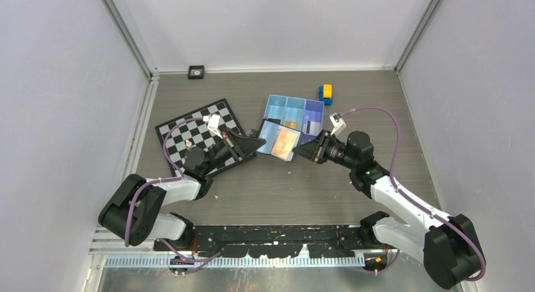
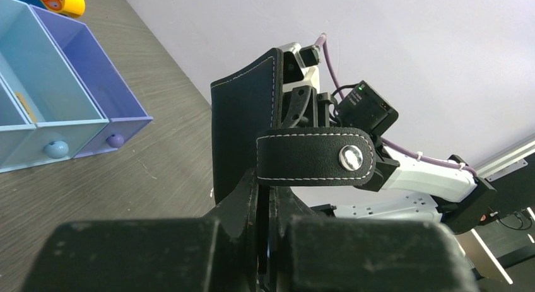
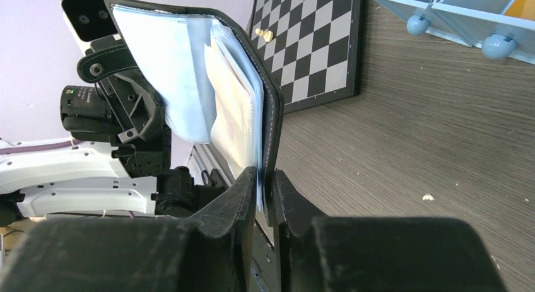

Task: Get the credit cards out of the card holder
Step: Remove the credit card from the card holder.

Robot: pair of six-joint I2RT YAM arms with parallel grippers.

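Both claws are pinched shut on the card holder (image 1: 270, 134), carrying it open above the table (image 1: 284, 191). My left claw (image 2: 265, 194) nips one black cover by its edge. My right claw (image 3: 265, 183) nips the other cover together with the pale sleeves (image 3: 183, 65), so the case spreads like a book with its inside turned upward. A chessboard (image 1: 189, 131) lies beneath my left arm, and the tray (image 1: 277, 103) sits just beyond the holder, near enough for a drop-off. What looks like the striped grey card (image 1: 312, 125) lies in the tray's purple end compartment. One gold-orange card (image 1: 287, 142) shows inside the holder, not yet out. I judge one claw must let go to draw it. The strap (image 2: 312, 156) hangs unsnapped, which is why the covers part
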